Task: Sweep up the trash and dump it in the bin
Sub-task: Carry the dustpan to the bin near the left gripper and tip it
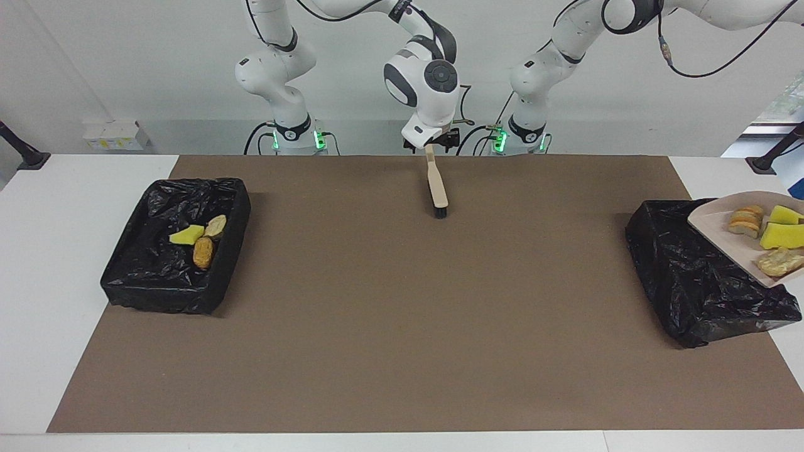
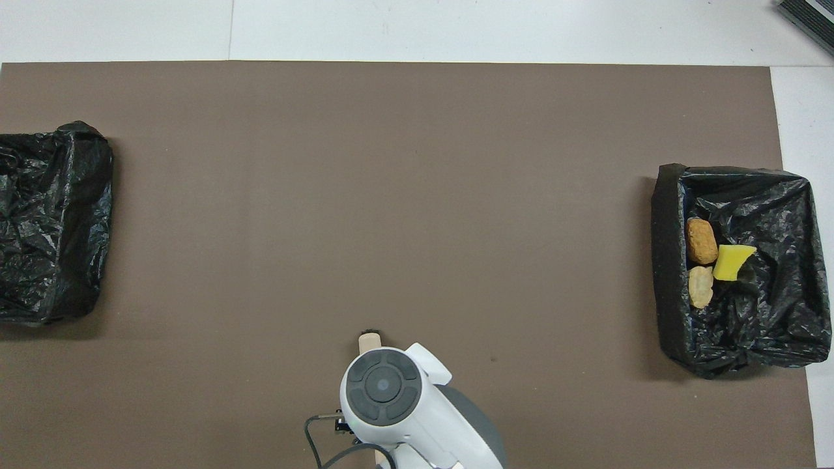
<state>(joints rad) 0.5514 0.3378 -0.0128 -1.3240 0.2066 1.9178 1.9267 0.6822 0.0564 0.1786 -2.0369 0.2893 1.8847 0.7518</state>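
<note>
Right pincer (image 1: pixel 431 147): you have it low over the desk (image 1: pixel 402 351), at the handle end of the brush (image 1: pixel 438 186), near the robots and midway along the desk. Its fingers stand apart, one on each side of the handle tip, and grip nothing. Whether they touch the handle cannot be told. The brush lies flat, bristles pointing away from the robots. From overhead the wrist covers the pincer.

Left pincer: outside both views, closed. Its grip itself is not visible to you.

Trash, group one: four pieces ride on the dustpan (image 1: pixel 716 221), which is raised and tilted over the black-lined bin (image 1: pixel 691 276) at the left arm's end. These are a striped bread piece (image 1: pixel 745 221), two yellow sponge bits (image 1: pixel 782 235) and a pale bread piece (image 1: pixel 779 260). The pan's handle end runs out of frame.

Trash, group two: three pieces lie inside the second bin (image 1: pixel 157 282) at the right arm's end. These are one yellow sponge scrap (image 1: pixel 187 235) and one golden-brown piece and one pale beige piece. They are well apart from the right pincer.
</note>
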